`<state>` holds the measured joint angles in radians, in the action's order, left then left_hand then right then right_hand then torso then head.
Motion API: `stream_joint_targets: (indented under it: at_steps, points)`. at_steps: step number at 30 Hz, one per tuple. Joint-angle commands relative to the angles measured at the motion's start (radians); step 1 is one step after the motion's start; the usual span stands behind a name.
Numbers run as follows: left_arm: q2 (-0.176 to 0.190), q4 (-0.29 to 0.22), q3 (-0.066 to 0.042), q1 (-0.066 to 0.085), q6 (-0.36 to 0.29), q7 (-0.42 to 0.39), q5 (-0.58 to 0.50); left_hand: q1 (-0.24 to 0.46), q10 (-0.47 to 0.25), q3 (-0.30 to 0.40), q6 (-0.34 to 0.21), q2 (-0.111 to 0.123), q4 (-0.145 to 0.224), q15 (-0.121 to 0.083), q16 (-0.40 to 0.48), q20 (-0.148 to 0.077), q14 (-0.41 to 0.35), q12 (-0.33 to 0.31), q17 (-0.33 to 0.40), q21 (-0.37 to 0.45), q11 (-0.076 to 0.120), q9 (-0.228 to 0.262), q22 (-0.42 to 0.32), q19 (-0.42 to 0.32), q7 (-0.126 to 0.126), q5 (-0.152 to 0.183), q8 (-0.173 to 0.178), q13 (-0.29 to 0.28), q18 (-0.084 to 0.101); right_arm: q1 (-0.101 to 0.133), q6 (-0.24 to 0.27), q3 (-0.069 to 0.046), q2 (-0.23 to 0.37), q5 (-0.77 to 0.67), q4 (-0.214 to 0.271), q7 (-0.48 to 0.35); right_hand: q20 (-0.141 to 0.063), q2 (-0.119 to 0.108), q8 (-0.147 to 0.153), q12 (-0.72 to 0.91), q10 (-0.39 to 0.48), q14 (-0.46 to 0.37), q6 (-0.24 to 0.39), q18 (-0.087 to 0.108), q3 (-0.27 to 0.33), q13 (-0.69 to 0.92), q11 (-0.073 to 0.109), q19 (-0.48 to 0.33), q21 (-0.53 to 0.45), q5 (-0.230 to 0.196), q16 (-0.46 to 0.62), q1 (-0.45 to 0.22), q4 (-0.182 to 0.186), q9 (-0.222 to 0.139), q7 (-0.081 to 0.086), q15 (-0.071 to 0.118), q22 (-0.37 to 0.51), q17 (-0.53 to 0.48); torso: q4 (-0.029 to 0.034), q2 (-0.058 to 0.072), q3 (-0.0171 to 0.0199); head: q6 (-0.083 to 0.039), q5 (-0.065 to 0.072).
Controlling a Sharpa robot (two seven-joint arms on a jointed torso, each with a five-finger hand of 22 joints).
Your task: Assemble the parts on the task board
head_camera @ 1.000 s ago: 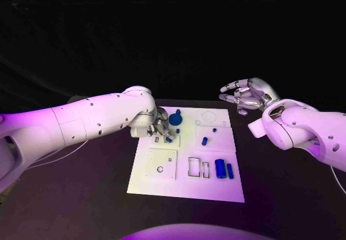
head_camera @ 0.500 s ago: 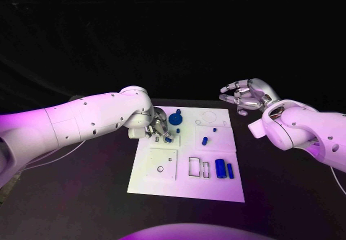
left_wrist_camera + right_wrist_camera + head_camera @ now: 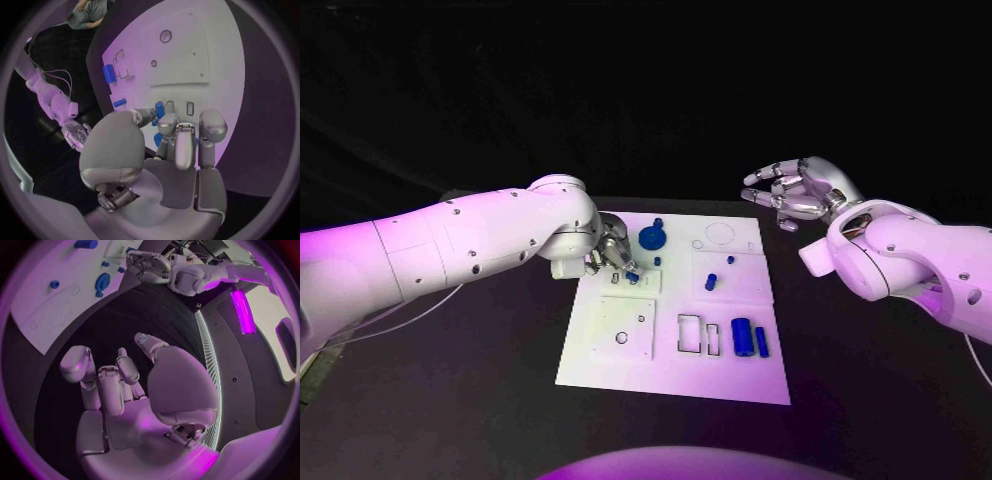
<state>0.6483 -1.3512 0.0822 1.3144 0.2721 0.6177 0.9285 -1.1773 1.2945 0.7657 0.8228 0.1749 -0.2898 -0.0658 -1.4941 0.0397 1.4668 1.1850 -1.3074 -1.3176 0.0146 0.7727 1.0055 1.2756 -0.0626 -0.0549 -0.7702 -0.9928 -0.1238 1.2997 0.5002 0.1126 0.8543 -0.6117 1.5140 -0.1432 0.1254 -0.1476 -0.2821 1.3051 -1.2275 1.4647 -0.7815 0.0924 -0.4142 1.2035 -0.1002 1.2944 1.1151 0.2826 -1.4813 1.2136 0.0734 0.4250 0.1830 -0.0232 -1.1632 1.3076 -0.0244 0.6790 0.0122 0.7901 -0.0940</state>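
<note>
On the black bench [image 3: 473, 380], the white task board [image 3: 678, 340] is laid flat between the two arms. The left arm is extended from the left edge across the bench, and the left hand [image 3: 607, 252] is lowered over the far left part of the board, palm turned down. Its fingers [image 3: 185, 145] are curled together toward the board surface, and a small blue part [image 3: 159, 108] is seen at their tips in the left wrist view. Whether that part is pinched or only touched cannot be told from the frames.

Just beyond the left fingers, a round blue part [image 3: 653, 238] is seated on the board. To the side of those fingers, toward the board's middle, a small blue peg [image 3: 710, 281] is standing in a square outlined panel. Well apart from the left fingers, near the board's front right area, two blue blocks [image 3: 749, 338] are laid flat side by side next to two rectangular slots.

The right arm is bent at the right edge, and the right hand [image 3: 798, 193] is raised above the bench beyond the board's far right corner. Its fingers [image 3: 100, 385] are loosely curled and apart, and nothing is held in them.
</note>
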Motion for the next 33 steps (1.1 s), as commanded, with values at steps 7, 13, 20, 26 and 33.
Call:
stream_joint_targets:
  at_steps: [7, 13, 20, 26, 33]
  points:
    - [0.000, -0.012, 0.000, -0.019, -0.065, -0.026, 0.133, 0.024, 0.014, 0.202, 0.008, 0.006, 0.196, -0.011, -0.006, -0.004, 0.068, 0.012, -0.113, -0.010, 0.005, 0.011, 0.012, 0.012, 0.008, -0.008, -0.016, -0.006, 0.016, -0.002, -0.013, 0.000, 0.002, -0.006, 0.000, -0.008, -0.001, -0.005, -0.005, -0.002, 0.005, 0.042, 0.003, 0.020, 0.000, -0.001, 0.002, -0.005, -0.005, 0.005, 0.004, -0.003, 0.004, 0.001, 0.000, 0.002, 0.001, 0.033, -0.0021, 0.001, -0.0013, 0.000, -0.006]
    - [-0.006, -0.009, 0.000, -0.027, -0.081, -0.029, 0.152, 0.031, 0.022, 0.210, 0.011, 0.011, 0.203, -0.014, -0.008, -0.006, 0.069, 0.017, -0.116, -0.015, 0.008, 0.016, 0.022, 0.018, 0.011, -0.015, -0.022, -0.012, 0.018, -0.002, -0.013, 0.000, 0.002, -0.006, 0.001, -0.010, -0.001, -0.004, -0.006, -0.002, 0.006, 0.042, 0.004, 0.020, 0.001, -0.002, 0.002, -0.005, -0.007, 0.005, 0.004, -0.005, 0.006, 0.001, 0.000, 0.002, 0.002, 0.032, -0.0028, 0.001, -0.0007, -0.001, -0.006]
    - [-0.010, -0.009, 0.000, -0.031, -0.081, -0.030, 0.167, 0.045, 0.032, 0.222, 0.017, 0.018, 0.212, -0.017, -0.011, -0.010, 0.070, 0.025, -0.119, -0.023, 0.012, 0.022, 0.036, 0.026, 0.016, -0.038, -0.032, -0.019, 0.020, -0.002, -0.012, 0.000, 0.003, -0.005, 0.002, -0.011, -0.001, -0.004, -0.006, -0.002, 0.006, 0.042, 0.004, 0.020, 0.001, -0.002, 0.002, -0.005, -0.007, 0.005, 0.004, -0.005, 0.006, 0.001, 0.000, 0.002, 0.002, 0.032, -0.0028, 0.001, -0.0005, 0.001, -0.007]
    - [-0.013, -0.010, 0.005, -0.033, -0.069, -0.029, 0.180, 0.058, 0.036, 0.228, 0.023, 0.024, 0.219, -0.020, -0.013, -0.013, 0.071, 0.024, -0.122, -0.027, 0.016, 0.027, 0.043, 0.029, 0.020, -0.075, -0.041, -0.015, 0.021, -0.002, -0.014, 0.000, 0.004, -0.005, 0.001, -0.011, -0.001, -0.005, -0.008, -0.001, 0.005, 0.042, 0.004, 0.021, 0.001, -0.002, 0.002, -0.006, -0.008, 0.005, 0.005, -0.005, 0.006, 0.002, 0.000, 0.002, 0.003, 0.031, -0.0021, 0.001, -0.0003, 0.001, 0.000]
    - [-0.017, -0.010, 0.007, -0.035, -0.061, -0.027, 0.210, 0.065, 0.040, 0.228, 0.026, 0.026, 0.221, -0.022, -0.015, -0.014, 0.072, 0.027, -0.125, -0.030, 0.017, 0.030, 0.049, 0.032, 0.021, -0.092, -0.045, -0.018, 0.023, -0.002, -0.015, 0.000, 0.005, -0.005, 0.001, -0.012, -0.001, -0.006, -0.009, -0.002, 0.006, 0.042, 0.004, 0.021, 0.001, -0.003, 0.002, -0.005, -0.009, 0.005, 0.005, -0.005, 0.006, 0.002, 0.000, 0.002, 0.003, 0.032, -0.0028, 0.001, -0.0005, 0.003, -0.003]
